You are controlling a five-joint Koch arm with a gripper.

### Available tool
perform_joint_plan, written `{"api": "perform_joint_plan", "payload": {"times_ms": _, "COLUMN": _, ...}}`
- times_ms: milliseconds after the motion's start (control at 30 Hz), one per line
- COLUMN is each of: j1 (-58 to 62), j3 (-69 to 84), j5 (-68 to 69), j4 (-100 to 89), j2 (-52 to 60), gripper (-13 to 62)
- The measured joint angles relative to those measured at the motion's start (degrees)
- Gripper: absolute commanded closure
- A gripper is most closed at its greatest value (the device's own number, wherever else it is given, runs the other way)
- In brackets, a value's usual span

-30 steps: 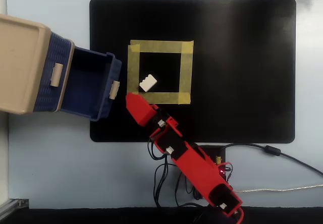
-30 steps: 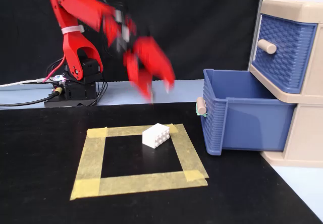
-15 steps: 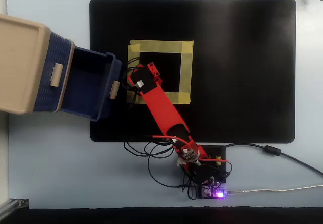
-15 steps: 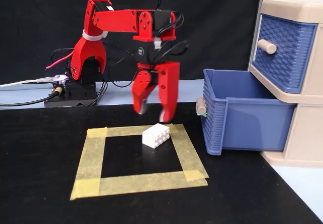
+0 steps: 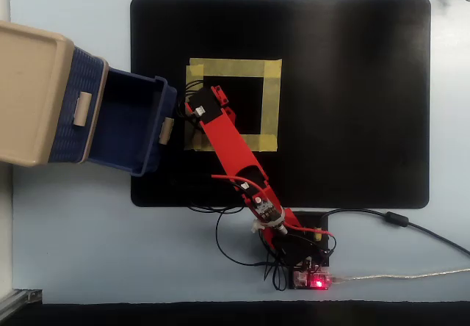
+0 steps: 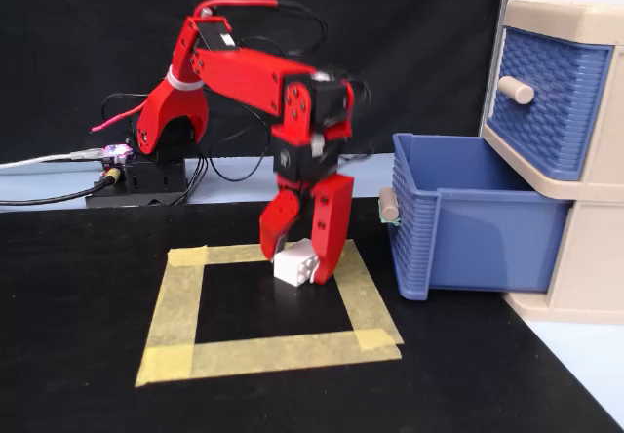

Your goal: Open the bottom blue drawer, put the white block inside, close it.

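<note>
The white block (image 6: 293, 266) lies inside the yellow tape square (image 6: 263, 351) on the black mat. My red gripper (image 6: 295, 262) has come down over it, open, with one finger (image 6: 276, 234) on the block's left and the other on its right, both tips close to its sides. In the overhead view the arm (image 5: 229, 147) hides the block. The bottom blue drawer (image 6: 468, 230) stands pulled out to the right of the block, its smooth inside (image 5: 125, 117) showing nothing in it, its beige handle (image 6: 389, 204) facing the gripper.
The beige cabinet (image 6: 587, 250) holds the upper blue drawer (image 6: 546, 101), which is pushed in. Arm base and cables (image 6: 136, 175) sit behind the mat (image 5: 352, 98). The open drawer's front (image 5: 163, 124) is near the tape square's right edge.
The gripper swung over the tape square and dropped from above the block to mat level, so its fingers now straddle the block. Block and drawer have not moved.
</note>
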Motion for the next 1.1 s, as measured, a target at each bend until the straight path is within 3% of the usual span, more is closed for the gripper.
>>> {"api": "perform_joint_plan", "payload": {"times_ms": 67, "j1": -0.4, "j3": -0.2, "j5": -0.1, "j4": -0.3, "j2": -0.1, "gripper": 25.5}}
{"api": "perform_joint_plan", "payload": {"times_ms": 167, "j1": -0.4, "j3": -0.2, "j5": 0.5, "j4": -0.4, "j2": -0.1, "gripper": 54.9}}
{"api": "perform_joint_plan", "payload": {"times_ms": 200, "j1": -0.5, "j3": -0.2, "j5": 1.1, "j4": -0.4, "j2": 0.1, "gripper": 58.2}}
{"api": "perform_joint_plan", "payload": {"times_ms": 400, "j1": -0.1, "j3": 0.2, "j5": 4.0, "j4": 2.3, "j2": 3.9, "gripper": 57.4}}
{"api": "perform_joint_plan", "payload": {"times_ms": 600, "j1": -0.4, "j3": -10.3, "j5": 16.0, "j4": 11.0, "j2": 28.7, "gripper": 57.4}}
{"api": "perform_joint_plan", "payload": {"times_ms": 667, "j1": -3.1, "j3": -16.5, "j5": 18.4, "j4": 11.9, "j2": 31.2, "gripper": 57.4}}
{"api": "perform_joint_plan", "payload": {"times_ms": 833, "j1": -21.7, "j3": -30.4, "j5": 11.6, "j4": 7.6, "j2": 20.1, "gripper": 57.4}}
{"api": "perform_joint_plan", "payload": {"times_ms": 967, "j1": -22.9, "j3": -35.7, "j5": 6.1, "j4": 0.2, "j2": 8.6, "gripper": 57.2}}
{"api": "perform_joint_plan", "payload": {"times_ms": 1100, "j1": -22.6, "j3": -35.6, "j5": 5.5, "j4": -0.7, "j2": 4.7, "gripper": 57.1}}
